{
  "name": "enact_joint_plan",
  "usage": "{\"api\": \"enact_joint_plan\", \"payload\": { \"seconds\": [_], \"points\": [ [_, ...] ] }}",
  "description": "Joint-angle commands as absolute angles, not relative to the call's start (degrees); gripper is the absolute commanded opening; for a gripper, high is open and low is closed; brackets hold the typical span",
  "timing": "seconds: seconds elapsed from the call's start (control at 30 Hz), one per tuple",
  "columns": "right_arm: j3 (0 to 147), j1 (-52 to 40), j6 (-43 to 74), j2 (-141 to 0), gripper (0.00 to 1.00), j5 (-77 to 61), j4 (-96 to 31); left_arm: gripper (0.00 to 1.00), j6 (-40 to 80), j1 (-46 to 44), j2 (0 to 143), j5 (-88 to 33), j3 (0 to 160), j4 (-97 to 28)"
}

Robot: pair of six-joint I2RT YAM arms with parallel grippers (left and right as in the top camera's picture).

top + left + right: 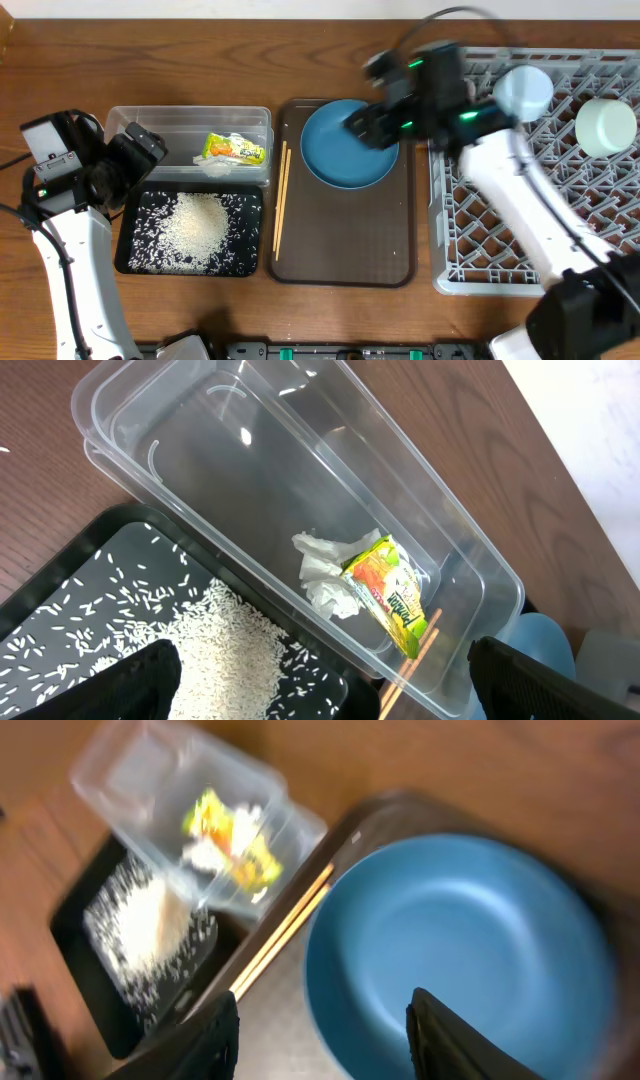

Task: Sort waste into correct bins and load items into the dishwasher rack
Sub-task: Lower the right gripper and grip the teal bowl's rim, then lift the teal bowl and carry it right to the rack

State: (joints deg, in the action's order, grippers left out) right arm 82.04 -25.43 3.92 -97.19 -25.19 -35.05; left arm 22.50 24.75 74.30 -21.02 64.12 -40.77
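Rice grains [197, 225] heap in the shallow black tray [124, 262]; right gripper [325, 1005] (fingers apart) hovers over the smooth round blue bowl [330, 150]; left gripper [322, 655] gapes wide

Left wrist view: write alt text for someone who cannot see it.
A clear tub holds a crumpled white tissue and a yellow-green snack wrapper. Beside it, a black tray holds a heap of white rice.

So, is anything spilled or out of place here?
Only the rice: a loose heap with grains scattered across the black tray, though all seem to lie inside it. The wrapper and tissue sit in the tub. Nothing else stands out.
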Motion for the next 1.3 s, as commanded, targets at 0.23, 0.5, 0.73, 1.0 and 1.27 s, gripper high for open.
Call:
{"api": "enact_joint_plan", "payload": {
  "seconds": [0.23,0.5,0.73,1.0,1.27],
  "points": [
    [81.21,-41.52,4.64,-106.59,0.53,0.27,-34.35,0.95,22.81,25.06,74.48,-20.91,65.10,-40.95],
    [81.21,-44.16,2.87,-112.97,0.45,0.23,-34.39,0.95,22.81,25.06,74.48,-20.91,65.10,-40.95],
    [81.21,-44.16,2.48,-114.24,0.11,1.54,-38.61,0.95,22.81,25.06,74.48,-20.91,65.10,-40.95],
    [81.69,-44.23,2.50,-113.06,0.01,1.48,-41.87,0.95,22.79,25.06,74.48,-20.91,65.10,-40.95],
    [86.67,-43.86,0.75,-98.76,0.01,2.48,-49.69,0.95,22.79,25.06,74.48,-20.91,65.10,-40.95]
  ]
}}
